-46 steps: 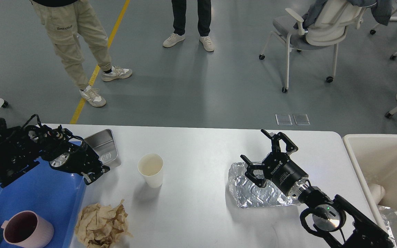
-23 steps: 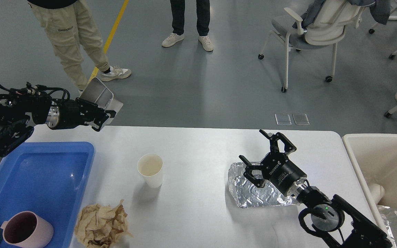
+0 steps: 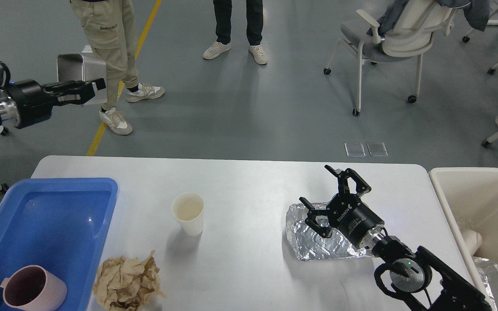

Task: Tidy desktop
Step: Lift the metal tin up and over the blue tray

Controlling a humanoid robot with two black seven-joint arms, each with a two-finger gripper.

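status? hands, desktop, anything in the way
Left hand shut on metal tin, held high off the table. Right hand open over foil. Desktop holds paper cup, crumpled paper. No obstruction.

Grey floor with a yellow line, white wheeled chair beyond

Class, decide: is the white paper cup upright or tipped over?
Upright: the paper cup stands on the desktop, its open mouth facing up.
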